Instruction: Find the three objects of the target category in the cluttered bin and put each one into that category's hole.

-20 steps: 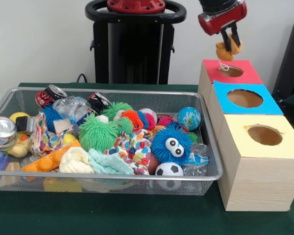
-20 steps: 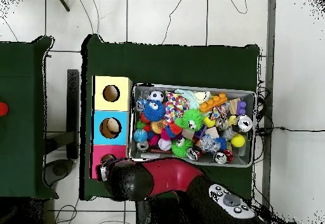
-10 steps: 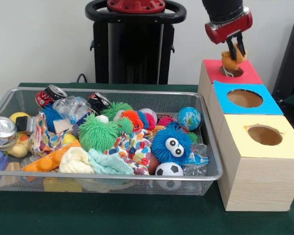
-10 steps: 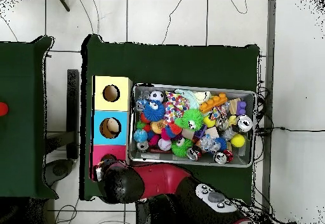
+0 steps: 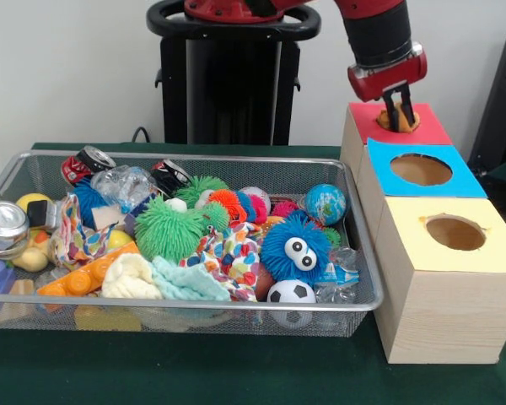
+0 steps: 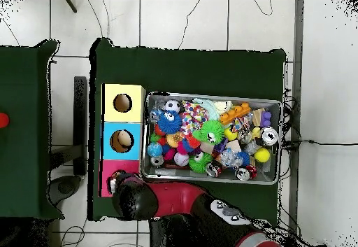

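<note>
At the upper right of the front view, the tool (image 5: 397,114) reaches down into the hole of the red-topped box (image 5: 428,128), its fingers pinching a small orange-tan toy (image 5: 402,123) that sits partly inside the opening; what the toy is, I cannot quite tell. The blue-topped box (image 5: 455,180) and yellow-topped box (image 5: 497,253) stand lower in the frame, beside the wire bin (image 5: 364,278) of clutter on the green worktop (image 5: 236,371).

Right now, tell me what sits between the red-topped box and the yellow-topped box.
The blue-topped box sits between the red-topped box and yellow-topped box; both views show it.
</note>
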Controlling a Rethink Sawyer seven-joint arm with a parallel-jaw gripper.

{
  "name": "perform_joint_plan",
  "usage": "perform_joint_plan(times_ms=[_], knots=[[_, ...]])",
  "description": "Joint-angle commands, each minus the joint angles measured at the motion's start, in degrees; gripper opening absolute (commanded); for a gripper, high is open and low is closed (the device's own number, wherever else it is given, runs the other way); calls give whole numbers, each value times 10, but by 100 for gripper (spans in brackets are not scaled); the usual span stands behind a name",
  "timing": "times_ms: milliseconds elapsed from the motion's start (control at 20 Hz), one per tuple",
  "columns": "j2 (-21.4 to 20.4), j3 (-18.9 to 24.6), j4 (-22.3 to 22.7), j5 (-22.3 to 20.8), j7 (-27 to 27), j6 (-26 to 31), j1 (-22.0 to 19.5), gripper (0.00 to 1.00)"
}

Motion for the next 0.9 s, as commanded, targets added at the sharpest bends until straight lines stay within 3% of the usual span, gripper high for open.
perform_joint_plan(times_ms=[50,900], knots=[[58,-71,-48,17,110,-9,4,0],[59,-79,-69,29,106,-2,12,0]])
